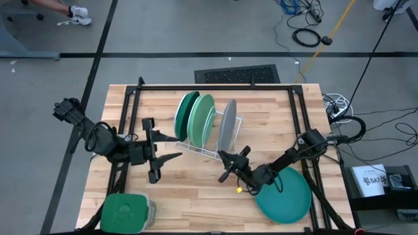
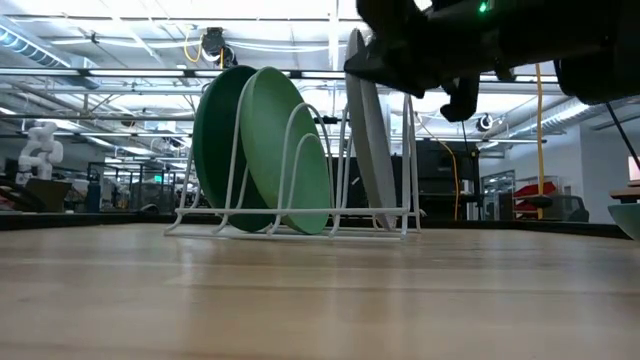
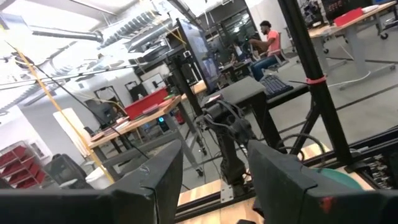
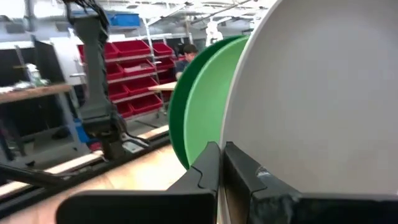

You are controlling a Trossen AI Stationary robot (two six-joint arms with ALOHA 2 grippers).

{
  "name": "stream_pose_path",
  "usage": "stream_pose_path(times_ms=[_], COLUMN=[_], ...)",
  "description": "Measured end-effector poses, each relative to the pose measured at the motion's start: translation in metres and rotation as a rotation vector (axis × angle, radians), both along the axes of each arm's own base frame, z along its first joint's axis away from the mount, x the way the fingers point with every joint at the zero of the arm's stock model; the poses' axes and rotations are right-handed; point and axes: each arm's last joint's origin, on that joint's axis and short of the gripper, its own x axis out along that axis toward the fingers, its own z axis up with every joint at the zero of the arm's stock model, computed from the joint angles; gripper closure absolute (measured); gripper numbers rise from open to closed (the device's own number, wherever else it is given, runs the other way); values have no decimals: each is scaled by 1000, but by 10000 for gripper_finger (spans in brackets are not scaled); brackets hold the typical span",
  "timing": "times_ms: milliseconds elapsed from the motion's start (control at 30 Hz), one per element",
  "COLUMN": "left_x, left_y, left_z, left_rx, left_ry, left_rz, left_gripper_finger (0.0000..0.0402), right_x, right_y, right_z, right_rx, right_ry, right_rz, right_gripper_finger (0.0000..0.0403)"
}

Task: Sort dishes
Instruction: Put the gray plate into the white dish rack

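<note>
A white wire rack [image 1: 196,149] stands at the table's middle. Three plates stand on edge in it: dark green [image 1: 185,114], light mint green [image 1: 202,117] and grey [image 1: 226,124]. The teal plate [image 1: 287,196] lies flat on the table at the near right, partly under my right arm. My right gripper [image 1: 222,164] is shut on the grey plate's rim, which fills the right wrist view [image 4: 323,93]. My left gripper [image 1: 176,148] is open and empty, left of the rack, pointing toward it. My right gripper's shut fingers [image 4: 208,171] hold the grey plate's near rim [image 4: 233,134].
A green square container [image 1: 127,212] sits at the near left corner. A black frame [image 1: 215,87] runs round the table's far edge and sides. Bare wood lies between the rack and the near edge.
</note>
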Motion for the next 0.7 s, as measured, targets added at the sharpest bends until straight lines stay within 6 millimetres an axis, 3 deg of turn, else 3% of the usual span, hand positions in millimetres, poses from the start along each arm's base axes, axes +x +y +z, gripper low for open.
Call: stream_pose_path(times_ms=[300,700], left_x=[1,1], left_y=[2,2], left_z=[0,0], left_rx=[0,-17], left_ry=[0,0], left_rz=[10,7], left_gripper_finger=[221,221], right_x=[5,5], right_y=[4,6], right_z=[-17,-19], right_rx=[-15,-1], right_ry=[82,78], right_rz=[-27,-16], right_gripper_finger=[388,275])
